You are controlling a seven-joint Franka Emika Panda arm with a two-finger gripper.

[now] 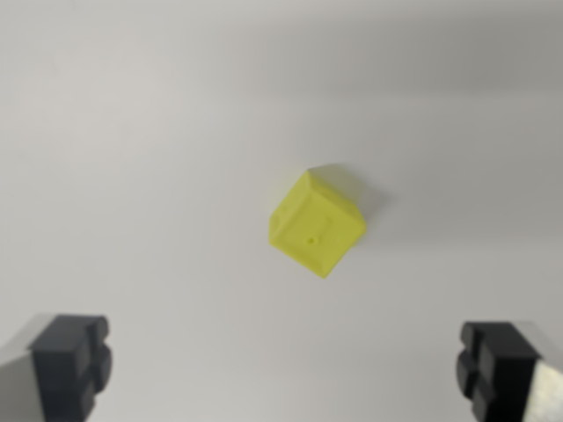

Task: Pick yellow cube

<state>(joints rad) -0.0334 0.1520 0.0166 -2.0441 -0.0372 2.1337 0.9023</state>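
No container in sight; only a plain white surface [141, 132] filling the wrist view, with a soft grey shadow band across its far edge.

Gripper [286, 369] spread wide and released, grasping nothing. One black fingertip [72, 362] at the near left corner of the wrist view, the other at the near right corner, both cut off by the lower edge. Blocky, ridged black pads, each backed by a pale metallic part toward the outer edge. Camera looking down and forward over the surface, fingers held above it or close to it; contact with the surface cannot be told.

Yellow cube [317, 225] lying on the white surface, slightly right of centre in the wrist view, farther off than the fingertips and well apart from both. Roughly between the two fingers in left-right terms, a little nearer the right one. Turned so that one corner points toward the near side, edges running diagonally to the fingers. Bright lemon-yellow on the broad face in view, a duller greenish tone on the narrow far face. A couple of tiny dark specks on the bright face. Faint shadow just beyond and to the right of it. Outline a little blurred.
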